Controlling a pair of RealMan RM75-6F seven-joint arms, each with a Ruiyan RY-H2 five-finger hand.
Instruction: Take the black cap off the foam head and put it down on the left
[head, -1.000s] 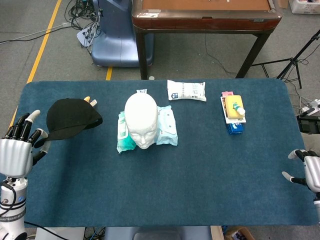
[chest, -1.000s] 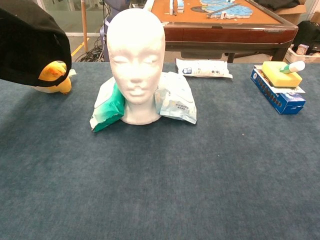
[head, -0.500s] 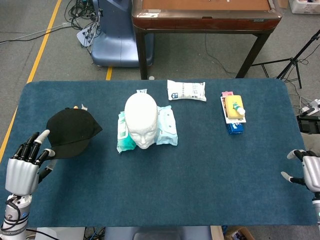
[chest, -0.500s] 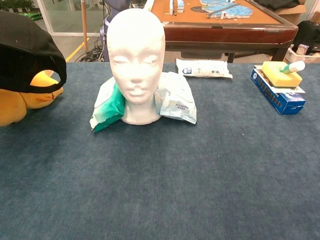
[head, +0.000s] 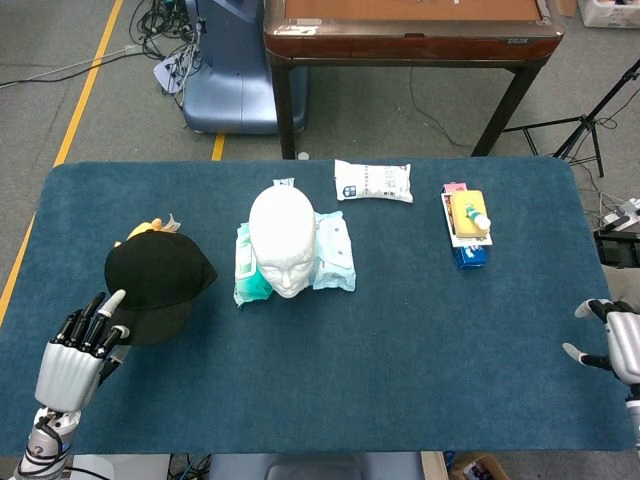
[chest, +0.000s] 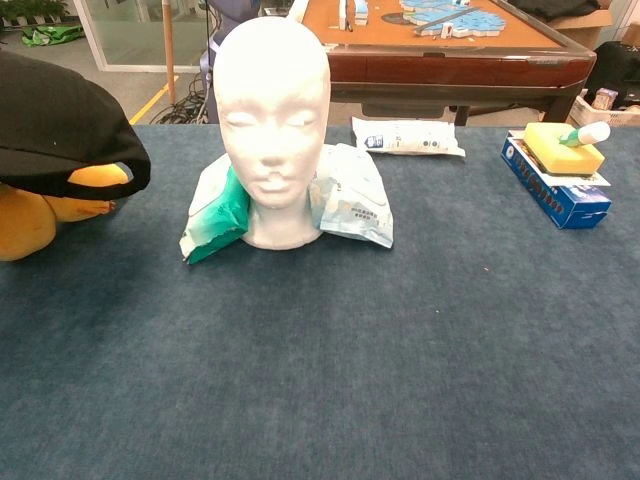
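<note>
**Cap and left robot hand at the desk's left edge**

Blue-covered desk (head: 400, 340) in a workshop. The black cap (head: 157, 282) is held in the air near the left edge, partly over a yellow toy (chest: 30, 215), clear of the foam head (head: 282, 240). The left robot hand (head: 78, 352), fingers spread and holding the cap, sits just toward the front-left corner from it; the right robot hand (head: 612, 345), empty, stays far off.

The work surface is a table covered in dark blue felt (head: 400, 340), set on a grey floor (head: 60, 40). A yellow line (head: 85, 95) is marked across the floor at the far left. Behind the table stands a brown wooden table with dark legs (head: 410, 35), and a blue-grey machine base (head: 235, 80) is placed beside it, with loose cables (head: 165, 30) lying nearby. A black tripod stand (head: 590, 125) is seen at the right edge. Lighting is even.
</note>
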